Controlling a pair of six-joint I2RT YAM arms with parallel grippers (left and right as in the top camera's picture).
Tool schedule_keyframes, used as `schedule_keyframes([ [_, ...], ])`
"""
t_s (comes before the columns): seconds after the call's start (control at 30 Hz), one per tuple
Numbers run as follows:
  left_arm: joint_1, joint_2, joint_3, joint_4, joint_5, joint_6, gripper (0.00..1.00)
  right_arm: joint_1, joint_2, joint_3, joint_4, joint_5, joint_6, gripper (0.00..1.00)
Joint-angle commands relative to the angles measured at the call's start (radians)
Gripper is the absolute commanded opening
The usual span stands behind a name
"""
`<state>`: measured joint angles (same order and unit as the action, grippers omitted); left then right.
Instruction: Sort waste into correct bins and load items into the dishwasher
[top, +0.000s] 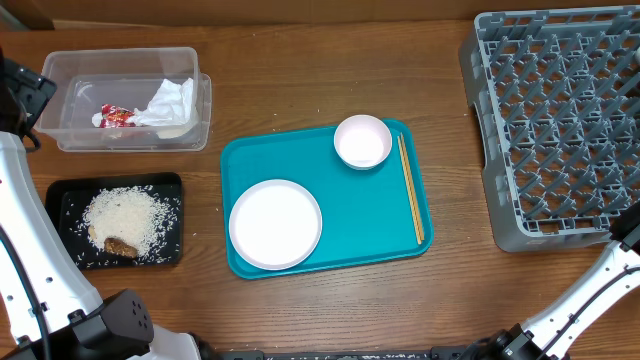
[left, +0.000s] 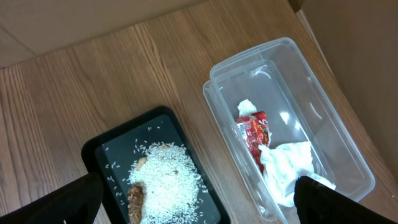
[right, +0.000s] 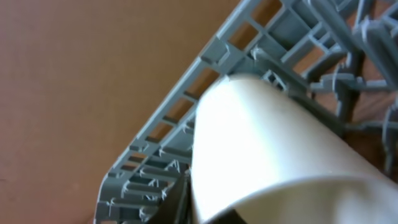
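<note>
The clear tub (top: 60, 135) holds the crumpled white napkin (top: 172, 103) and the red-and-white wrapper (top: 115, 117). The black tray (top: 60, 195) holds loose rice (top: 125, 218) and a brown food scrap (top: 121, 246). A large white plate (top: 275, 224), a small pale bowl (top: 362, 141) and wooden chopsticks (top: 411, 190) lie on a teal serving tray (top: 370, 215). The grey dish rack (top: 550, 120) stands at the right. My left gripper (left: 199, 199) is open and empty above the black tray (left: 109, 146) and the tub (left: 323, 134). My right gripper (right: 230, 211) is shut on a white cup (right: 267, 143) over the rack's edge (right: 168, 118).
The left arm (top: 20, 200) runs along the table's left edge and the right arm (top: 590, 295) comes in from the bottom right corner. Bare wooden tabletop lies between the teal tray and the rack.
</note>
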<state>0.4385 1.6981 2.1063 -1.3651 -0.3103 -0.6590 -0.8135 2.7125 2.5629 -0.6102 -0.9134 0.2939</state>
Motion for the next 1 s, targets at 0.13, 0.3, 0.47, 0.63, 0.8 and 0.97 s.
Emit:
schedule_keyframes([
  [0.13,0.0,0.003,0.004,0.0,-0.011,-0.018,1.0,-0.069,0.05,-0.024,-0.103,0.264,-0.067,0.11],
  [0.3,0.0,0.003,0.004,0.0,-0.01,-0.018,1.0,-0.101,0.042,-0.006,-0.138,0.262,-0.066,0.12],
  [0.47,0.0,0.003,0.004,0.0,-0.011,-0.018,1.0,-0.139,0.008,0.01,-0.181,0.262,-0.066,0.14],
  [0.63,0.0,0.003,0.004,0.0,-0.011,-0.018,1.0,-0.172,-0.038,0.011,-0.228,0.262,-0.066,0.16],
  [0.8,0.0,0.003,0.004,0.0,-0.011,-0.018,1.0,-0.186,-0.094,0.011,-0.26,0.262,-0.067,0.2],
  [0.97,0.0,0.003,0.004,0.0,-0.01,-0.018,1.0,-0.184,-0.148,0.011,-0.29,0.262,-0.066,0.26],
])
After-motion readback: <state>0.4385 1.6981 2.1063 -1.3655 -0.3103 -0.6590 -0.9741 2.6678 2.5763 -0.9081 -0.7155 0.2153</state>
